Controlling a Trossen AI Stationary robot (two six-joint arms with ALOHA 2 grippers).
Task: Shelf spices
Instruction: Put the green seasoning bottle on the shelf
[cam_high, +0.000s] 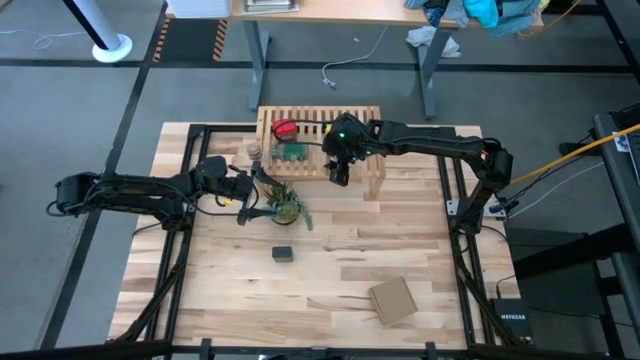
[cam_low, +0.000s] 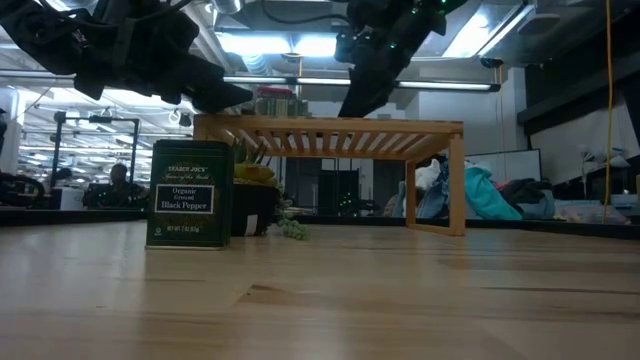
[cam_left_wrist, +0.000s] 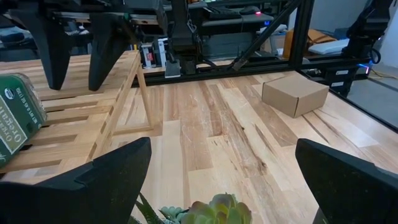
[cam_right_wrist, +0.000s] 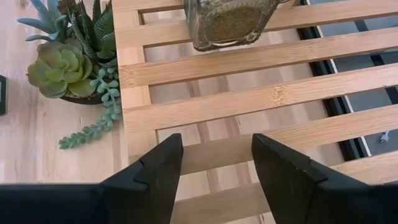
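Note:
The light-wood slatted shelf (cam_high: 362, 122) stands at the table's far middle. On its slats rest the red tin (cam_high: 285, 128) and the green-capped jar (cam_high: 293, 151), which also shows in my right wrist view (cam_right_wrist: 230, 22). A tiny jar (cam_high: 254, 151) sits by the shelf's left end. The dark tin (cam_high: 284, 253) stands upright on the table, labelled black pepper in the low view (cam_low: 190, 195). My right gripper (cam_high: 340, 174) hovers open over the shelf's slats (cam_right_wrist: 249, 99), to the jar's right. My left gripper (cam_high: 260, 197) is open beside the potted plant (cam_high: 287, 208).
The small potted succulent (cam_left_wrist: 211, 210) sits just below my left gripper (cam_left_wrist: 222, 149), in front of the shelf's left part. A brown cardboard box (cam_high: 392, 300) lies near the table's near right. Bare wood lies between the dark tin and the box.

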